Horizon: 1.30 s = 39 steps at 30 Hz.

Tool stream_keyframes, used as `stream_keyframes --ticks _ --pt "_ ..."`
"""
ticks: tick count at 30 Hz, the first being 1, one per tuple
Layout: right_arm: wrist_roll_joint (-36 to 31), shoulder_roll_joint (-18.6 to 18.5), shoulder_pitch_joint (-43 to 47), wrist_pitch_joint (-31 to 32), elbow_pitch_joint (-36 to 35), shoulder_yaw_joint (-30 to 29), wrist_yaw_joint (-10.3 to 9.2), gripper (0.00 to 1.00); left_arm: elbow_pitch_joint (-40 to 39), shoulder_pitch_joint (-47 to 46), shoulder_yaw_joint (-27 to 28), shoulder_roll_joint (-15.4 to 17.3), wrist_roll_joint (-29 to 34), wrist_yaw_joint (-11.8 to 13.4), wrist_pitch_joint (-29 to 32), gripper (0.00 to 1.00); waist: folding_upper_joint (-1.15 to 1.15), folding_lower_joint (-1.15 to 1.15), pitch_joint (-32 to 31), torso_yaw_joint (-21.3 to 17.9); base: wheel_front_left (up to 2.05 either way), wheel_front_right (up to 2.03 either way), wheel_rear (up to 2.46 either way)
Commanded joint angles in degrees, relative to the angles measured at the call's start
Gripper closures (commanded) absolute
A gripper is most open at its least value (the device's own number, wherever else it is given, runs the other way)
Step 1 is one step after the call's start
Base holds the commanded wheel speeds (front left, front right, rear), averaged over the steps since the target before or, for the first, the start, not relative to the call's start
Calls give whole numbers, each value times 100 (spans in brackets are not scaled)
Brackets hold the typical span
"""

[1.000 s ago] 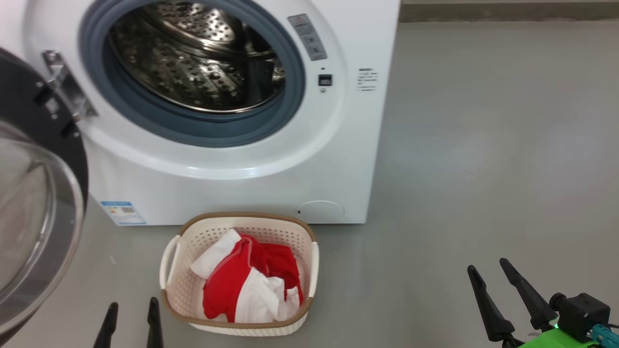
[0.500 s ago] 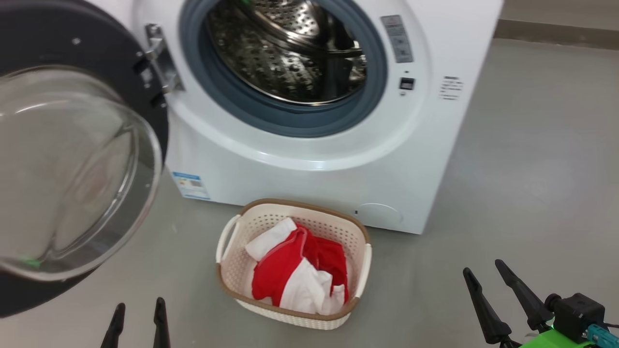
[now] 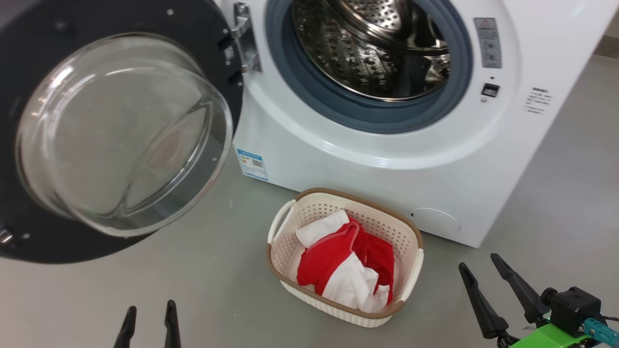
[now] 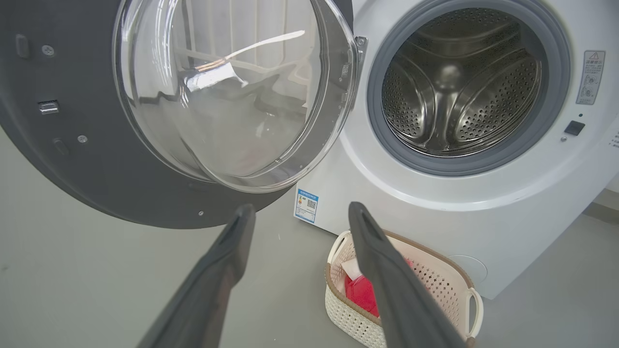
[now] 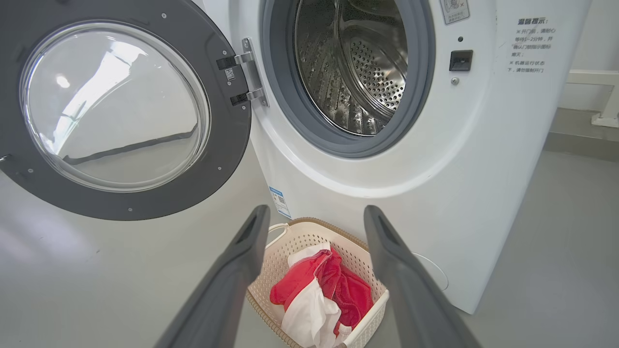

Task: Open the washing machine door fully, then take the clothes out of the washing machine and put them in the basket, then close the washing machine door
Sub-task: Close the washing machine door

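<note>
The white washing machine (image 3: 387,164) (image 4: 435,212) (image 5: 464,183) stands with its steel drum showing no cloth inside. Its black-rimmed glass door (image 3: 121,130) (image 4: 203,96) (image 5: 116,111) is swung wide to the left. On the floor in front sits the cream basket (image 3: 408,280) (image 4: 447,285) (image 5: 295,241), holding the red and white clothes (image 3: 346,273) (image 4: 360,292) (image 5: 319,295). My left gripper (image 3: 149,310) (image 4: 297,212) is open at the lower left, short of the door. My right gripper (image 3: 480,266) (image 5: 314,215) is open at the lower right, beside the basket, holding nothing.
Grey floor (image 3: 556,193) spreads to the right of the machine and in front of the basket. A skirting strip (image 5: 575,145) and a white bracket (image 5: 607,118) run along the back wall at the right.
The head camera has turned left, so machine, door and basket have shifted right in the picture and more of the door shows. Both grippers have swung left with it, open.
</note>
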Motion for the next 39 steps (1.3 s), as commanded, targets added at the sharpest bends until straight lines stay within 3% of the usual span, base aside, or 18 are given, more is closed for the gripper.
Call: stream_keyframes --ticks 1,5,18,35,36,37,38,39 --pt "-25 -123 -181 -36 -127 100 36 0 -190 -55 144 47 -62 80 -29 0 0 0 35 270 0 0 0" --pt "-28 -112 -159 -36 -123 78 36 0 -234 -6 92 47 -107 119 -29 0 0 0 29 468 0 0 0" --pt "-12 -196 -477 -36 19 433 36 0 -499 167 102 47 -298 391 -29 0 0 0 97 548 0 0 0" --pt "-35 -205 -490 -36 28 459 36 0 -662 115 76 47 -393 436 -29 0 0 0 80 543 0 0 0" --pt "-38 -200 -483 -36 24 458 36 0 -721 75 94 47 -423 424 -29 9 0 0 84 543 0 0 0" --pt "-40 -197 -478 -36 20 457 36 0 -802 22 126 47 -444 405 -29 39 0 0 91 544 0 0 0" --pt "-41 -195 -476 -36 15 455 36 0 -909 -44 182 47 -462 385 -29 61 0 0 102 546 0 0 0" --pt "-44 -196 -477 -36 10 455 36 0 -1017 -112 248 47 -469 353 -29 95 0 0 114 546 0 0 0"
